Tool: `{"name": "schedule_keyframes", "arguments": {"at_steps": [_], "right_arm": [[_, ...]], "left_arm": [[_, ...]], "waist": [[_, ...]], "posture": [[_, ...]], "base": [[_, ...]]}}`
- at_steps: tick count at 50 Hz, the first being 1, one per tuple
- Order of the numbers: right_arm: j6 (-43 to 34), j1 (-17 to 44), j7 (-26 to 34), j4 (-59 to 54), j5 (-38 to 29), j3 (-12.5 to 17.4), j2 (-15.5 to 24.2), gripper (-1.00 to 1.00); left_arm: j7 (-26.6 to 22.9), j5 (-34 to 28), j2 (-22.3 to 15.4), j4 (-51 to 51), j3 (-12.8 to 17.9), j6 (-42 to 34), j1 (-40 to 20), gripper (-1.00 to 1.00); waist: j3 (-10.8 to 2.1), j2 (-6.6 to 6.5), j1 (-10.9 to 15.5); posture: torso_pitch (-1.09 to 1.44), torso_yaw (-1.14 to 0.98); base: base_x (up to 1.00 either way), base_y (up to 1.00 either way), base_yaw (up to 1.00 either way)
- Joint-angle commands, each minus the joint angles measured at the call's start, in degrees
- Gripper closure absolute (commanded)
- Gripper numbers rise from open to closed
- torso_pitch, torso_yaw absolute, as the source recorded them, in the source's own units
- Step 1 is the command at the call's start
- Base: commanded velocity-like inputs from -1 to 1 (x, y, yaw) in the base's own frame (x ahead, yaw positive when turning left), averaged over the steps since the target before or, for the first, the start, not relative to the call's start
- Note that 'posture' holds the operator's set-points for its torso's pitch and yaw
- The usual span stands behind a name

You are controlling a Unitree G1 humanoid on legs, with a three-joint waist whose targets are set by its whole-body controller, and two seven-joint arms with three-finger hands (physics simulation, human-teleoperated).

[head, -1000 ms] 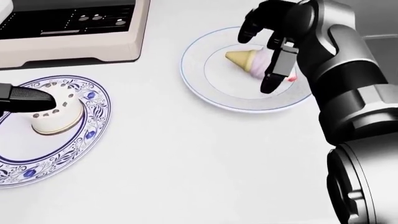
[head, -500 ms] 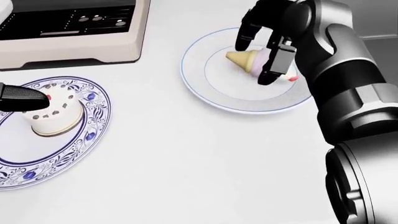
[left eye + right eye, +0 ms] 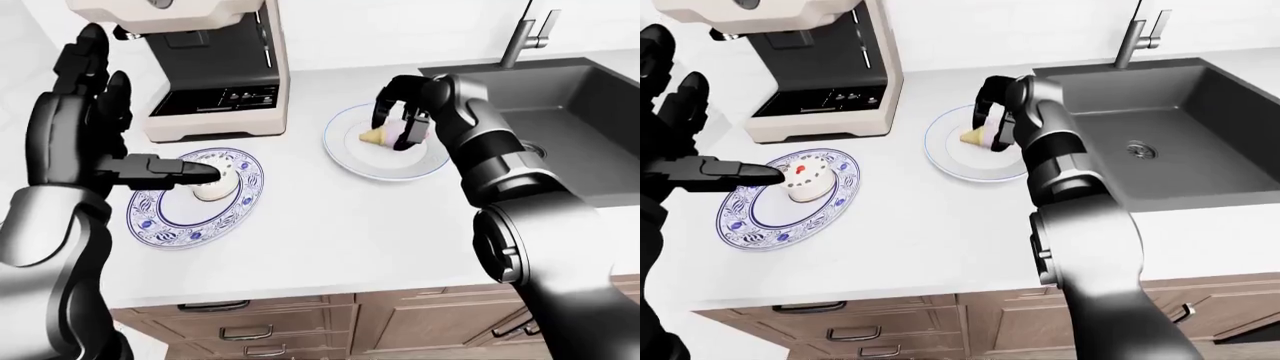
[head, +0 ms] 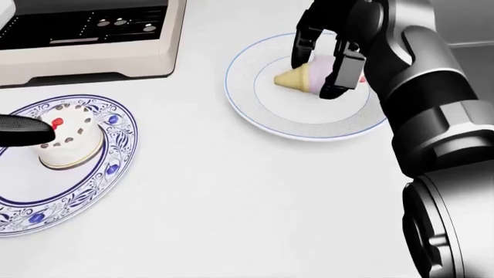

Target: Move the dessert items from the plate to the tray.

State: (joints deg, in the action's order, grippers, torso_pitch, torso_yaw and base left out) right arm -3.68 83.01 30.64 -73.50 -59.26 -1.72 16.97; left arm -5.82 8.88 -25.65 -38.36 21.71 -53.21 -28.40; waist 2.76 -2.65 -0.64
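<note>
Fingers (image 4: 342,68) of the black three-finger right hand (image 4: 324,55) curl down over a small ice-cream cone (image 4: 303,75), one on the upper-left side of it and one on the right; they stand close around it, but whether they actually press on it cannot be told. The cone lies on its side with a tan wafer tip pointing to the head view's left and a pale pink scoop toward the right, a bit of red showing at the far end beside the finger. It rests on a plain white round plate with a thin blue rim line (image 4: 255,119), in the upper middle of the head view.

At the left edge of the head view, one dark finger of the left hand (image 3: 150,171) reaches out flat and touches, or nearly touches, the top of a small white round cake with a red berry and dark dots (image 4: 68,139); the other fingers of that hand stand up and spread in the left-eye view. The cake sits toward the back right of a white plate with a blue floral border (image 4: 92,194).

Both plates lie well apart on the white bench (image 4: 231,202). A cream and black coffee machine (image 3: 215,71) stands above the floral plate, its small markings too fine to read. A dark grey sink (image 3: 1160,127) with a metal tap (image 3: 1140,34) lies to the right.
</note>
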Motion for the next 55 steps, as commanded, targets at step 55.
{"name": "schedule_keyframes", "arguments": {"at_steps": [55], "right_arm": [[-62.50, -0.24, -15.52, 74.08, 56.38, 9.68, 6.62, 1.00]], "left_arm": [[-7.66, -6.71, -5.91, 6.12, -4.75, -1.29, -8.92, -1.00]], "waist": [[-0.57, 0.89, 0.80]], "posture": [[0.00, 0.00]], "base": [[0.00, 0.00, 0.00]]}}
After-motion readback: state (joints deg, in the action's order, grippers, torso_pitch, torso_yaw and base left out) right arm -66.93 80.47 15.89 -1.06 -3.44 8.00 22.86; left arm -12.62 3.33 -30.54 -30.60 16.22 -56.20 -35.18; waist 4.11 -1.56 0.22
